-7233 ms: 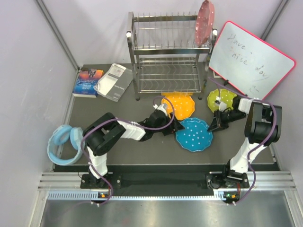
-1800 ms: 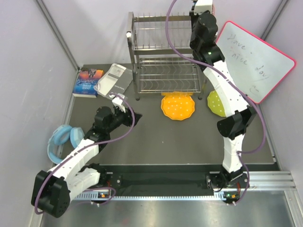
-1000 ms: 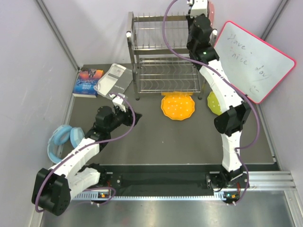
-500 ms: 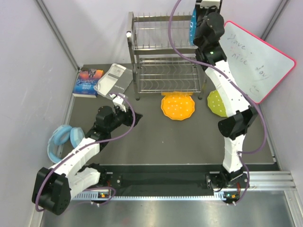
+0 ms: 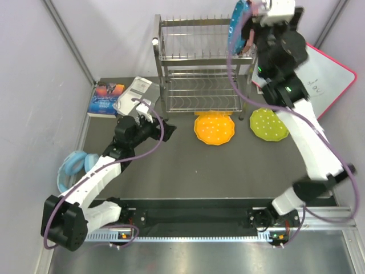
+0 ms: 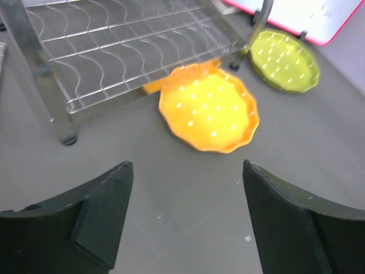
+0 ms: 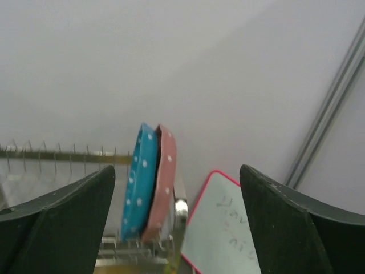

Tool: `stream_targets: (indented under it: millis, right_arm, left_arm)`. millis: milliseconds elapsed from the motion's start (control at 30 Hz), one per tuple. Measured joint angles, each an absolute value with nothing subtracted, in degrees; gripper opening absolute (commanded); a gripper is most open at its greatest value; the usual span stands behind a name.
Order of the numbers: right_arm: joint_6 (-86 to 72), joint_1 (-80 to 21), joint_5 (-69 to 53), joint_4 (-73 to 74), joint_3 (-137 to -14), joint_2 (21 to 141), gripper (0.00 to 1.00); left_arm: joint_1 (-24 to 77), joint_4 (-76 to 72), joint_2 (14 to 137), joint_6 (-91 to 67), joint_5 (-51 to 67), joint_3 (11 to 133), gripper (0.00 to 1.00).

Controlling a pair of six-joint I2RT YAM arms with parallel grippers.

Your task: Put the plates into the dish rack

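The dish rack (image 5: 197,63) stands at the back of the table. A blue plate (image 5: 236,25) stands upright in its top right slots, tight against the pink plate (image 7: 163,182) to its right. My right gripper (image 5: 259,17) hovers high, just right of them, open and empty; in the right wrist view the blue plate (image 7: 138,182) shows between the spread fingers. The orange plate (image 5: 214,127) and the yellow-green plate (image 5: 268,123) lie flat in front of the rack. My left gripper (image 5: 165,127) is open left of the orange plate (image 6: 208,111), well above the table.
A pink-framed whiteboard (image 5: 311,74) leans at the back right, close to the right arm. A book (image 5: 106,97) and a booklet (image 5: 137,98) lie left of the rack. A pale blue object (image 5: 74,168) sits at the table's left edge.
My right gripper has opened and drawn back to the right, leaving the blue plate standing in the rack. My left gripper has moved towards the orange plate and opened wider.
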State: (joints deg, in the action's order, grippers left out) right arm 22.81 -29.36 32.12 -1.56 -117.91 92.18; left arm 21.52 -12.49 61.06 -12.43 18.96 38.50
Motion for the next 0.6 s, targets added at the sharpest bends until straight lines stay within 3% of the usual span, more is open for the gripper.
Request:
stream_targets:
  millis: [300, 533, 600]
  right_arm:
    - [17.3, -26.3, 15.8, 24.0, -78.2, 56.0, 1.00]
    - [14.9, -23.1, 4.1, 33.5, -62.6, 54.1, 0.94]
    - [15.4, -22.7, 0.4, 34.0, -60.2, 54.7, 0.86]
  left_arm:
    - [24.0, -14.5, 73.5, -26.1, 16.2, 41.4, 0.81]
    - [26.7, -11.1, 86.3, -35.2, 11.8, 46.3, 0.76]
    - [28.3, -10.3, 89.3, -35.7, 11.0, 49.4, 0.74]
